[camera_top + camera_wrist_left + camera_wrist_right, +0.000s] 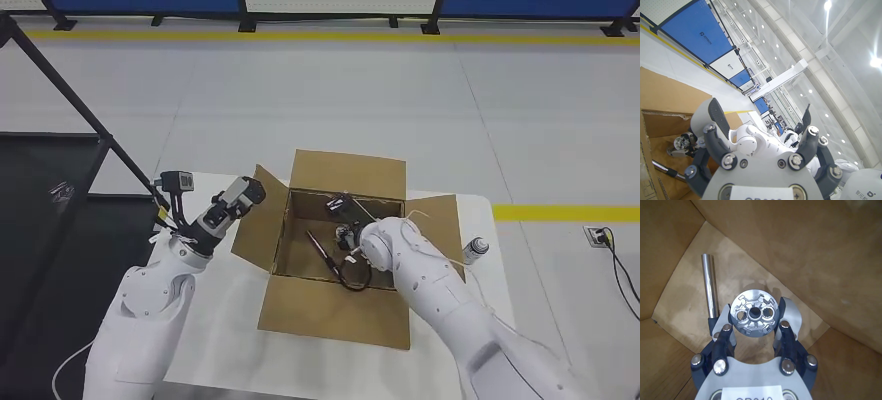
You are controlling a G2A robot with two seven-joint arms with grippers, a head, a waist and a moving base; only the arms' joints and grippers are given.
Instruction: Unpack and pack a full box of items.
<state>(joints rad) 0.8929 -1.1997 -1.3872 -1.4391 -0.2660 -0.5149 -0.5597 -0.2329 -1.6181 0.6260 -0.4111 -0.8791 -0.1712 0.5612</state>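
Inside the cardboard box (348,170), a machined metal hub (753,321) is between the closing jaws of the right gripper (755,308). Unpacking is judged in hand, and a straight lift is needed next. The left gripper (761,106) is seen spread, empty.

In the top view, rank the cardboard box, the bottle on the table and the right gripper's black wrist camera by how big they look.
Largest: cardboard box, by far.
Then: bottle and wrist camera. These look about alike, so I leave them unranked.
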